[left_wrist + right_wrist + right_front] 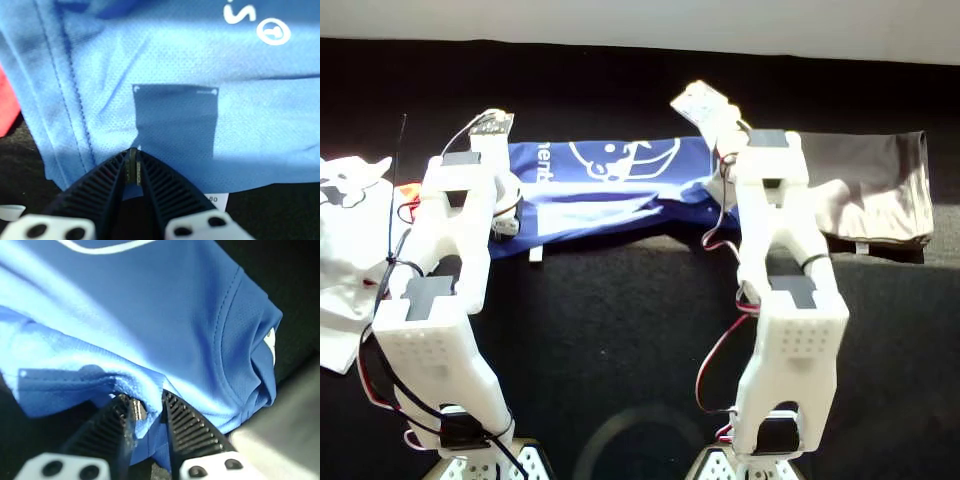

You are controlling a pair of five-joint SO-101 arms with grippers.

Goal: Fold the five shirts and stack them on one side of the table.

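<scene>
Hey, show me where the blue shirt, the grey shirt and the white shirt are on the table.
blue shirt (pixel 610 190), high view, the middle of its spread-out body.
grey shirt (pixel 865 185), high view, the flat top of the folded cloth.
white shirt (pixel 345 260), high view, its crumpled middle.

**A:** What is the blue shirt (pixel 210 60) made of?

**B:** Cloth. It is a fine mesh knit full of tiny holes, faintly shiny where the light falls. The seams are rows of stitching, and the white print on it looks smooth.

**A:** And what grips it?

**B:** My left end effector (pixel 134 167) and right end effector (pixel 148 412) are matt black plastic with ribbed inner faces. Behind them sit smooth white plastic housings.

**A:** The rest?

**B:** The table (pixel 620 300) wears matt black cloth. The grey shirt (pixel 865 195) is smooth, soft cloth, and the white shirt (pixel 345 250) is thin and crumpled. My arms (pixel 440 340) are matt white plastic.
</scene>
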